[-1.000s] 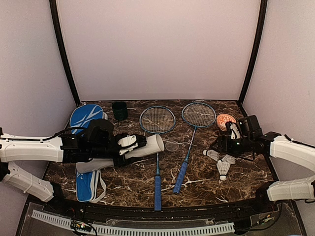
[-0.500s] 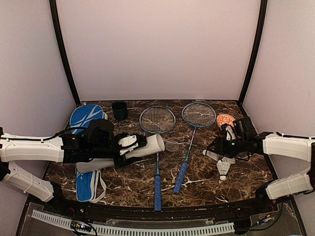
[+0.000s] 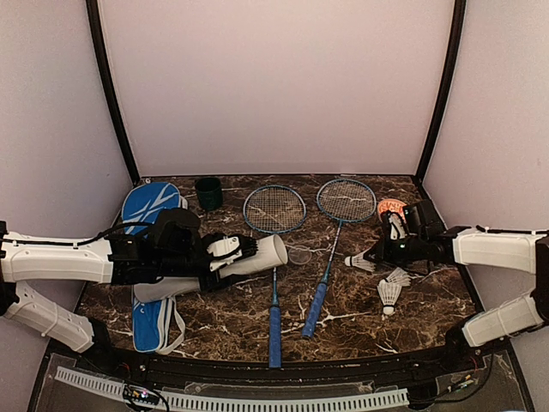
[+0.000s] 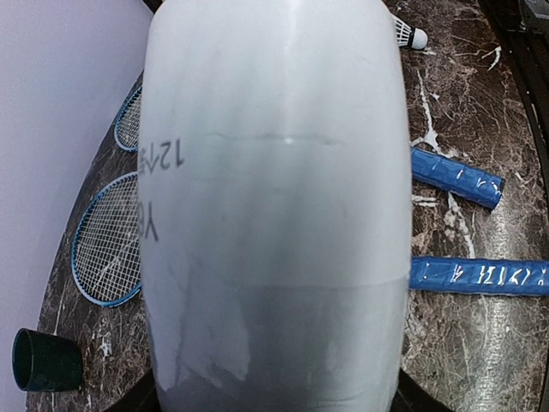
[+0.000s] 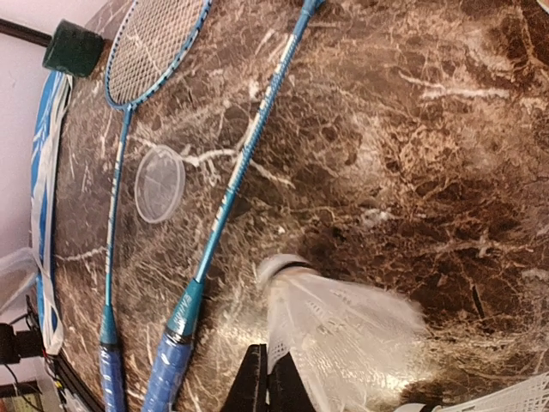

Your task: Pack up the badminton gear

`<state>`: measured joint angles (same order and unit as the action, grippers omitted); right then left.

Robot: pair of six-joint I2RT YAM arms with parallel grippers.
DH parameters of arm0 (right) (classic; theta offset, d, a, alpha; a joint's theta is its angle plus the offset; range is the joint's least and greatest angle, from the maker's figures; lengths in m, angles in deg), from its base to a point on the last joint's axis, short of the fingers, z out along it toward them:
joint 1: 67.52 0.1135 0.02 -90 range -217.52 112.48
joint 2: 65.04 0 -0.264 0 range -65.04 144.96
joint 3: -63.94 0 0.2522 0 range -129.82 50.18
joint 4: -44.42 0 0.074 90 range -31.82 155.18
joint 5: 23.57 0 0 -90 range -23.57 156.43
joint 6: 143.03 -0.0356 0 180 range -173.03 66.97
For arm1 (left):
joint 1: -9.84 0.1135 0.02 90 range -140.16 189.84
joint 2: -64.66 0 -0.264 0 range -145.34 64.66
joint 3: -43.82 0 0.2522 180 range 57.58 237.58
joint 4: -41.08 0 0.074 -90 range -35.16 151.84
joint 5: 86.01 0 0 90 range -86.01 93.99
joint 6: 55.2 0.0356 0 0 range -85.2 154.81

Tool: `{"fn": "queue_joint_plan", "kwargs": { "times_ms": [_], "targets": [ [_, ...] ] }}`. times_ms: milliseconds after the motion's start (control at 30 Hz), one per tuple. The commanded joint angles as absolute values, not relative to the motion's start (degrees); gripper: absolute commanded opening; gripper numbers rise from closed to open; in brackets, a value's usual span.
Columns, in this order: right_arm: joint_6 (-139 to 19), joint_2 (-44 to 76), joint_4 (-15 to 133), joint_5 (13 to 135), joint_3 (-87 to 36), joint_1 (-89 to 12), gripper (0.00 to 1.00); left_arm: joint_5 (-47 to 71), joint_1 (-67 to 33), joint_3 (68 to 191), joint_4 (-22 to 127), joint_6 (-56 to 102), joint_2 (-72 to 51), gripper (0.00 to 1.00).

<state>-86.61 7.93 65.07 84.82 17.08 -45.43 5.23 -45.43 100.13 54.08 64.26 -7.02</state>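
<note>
My left gripper (image 3: 233, 251) is closed around the long white tube (image 3: 257, 255), held just above the table with its open end pointing right; the tube (image 4: 274, 206) fills the left wrist view. My right gripper (image 5: 273, 382) is shut on the feather edge of one white shuttlecock (image 5: 343, 322), cork end pointing left, seen from the top camera as the shuttlecock (image 3: 360, 260). Two more shuttlecocks (image 3: 393, 287) lie just right of it. Two blue-handled rackets (image 3: 274, 257) (image 3: 330, 257) lie side by side mid-table. The blue racket bag (image 3: 146, 206) lies at the left under my left arm.
A small dark cup (image 3: 208, 192) stands at the back left. A clear round lid (image 3: 299, 255) lies between the racket shafts. An orange disc (image 3: 390, 206) sits at the back right, behind my right gripper. Walls close the table on three sides.
My right gripper has slid left and closed on one shuttlecock, drawing it left away from the other two. The left arm and tube have not moved.
</note>
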Motion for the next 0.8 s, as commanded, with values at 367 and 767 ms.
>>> {"fn": "queue_joint_plan", "kwargs": {
  "times_ms": [367, 767],
  "targets": [
    [-74.09, -3.22, 73.99, 97.49, -3.88, -36.97, 0.00, 7.50, -45.36, 100.38, 51.63, 63.99, -5.49, 0.33],
    [-69.10, 1.28, 82.56, 92.50, -14.75, -19.03, 0.00, 9.73, -45.36, 101.23, 48.86, 61.58, -5.96, 0.33]
  ]
}}
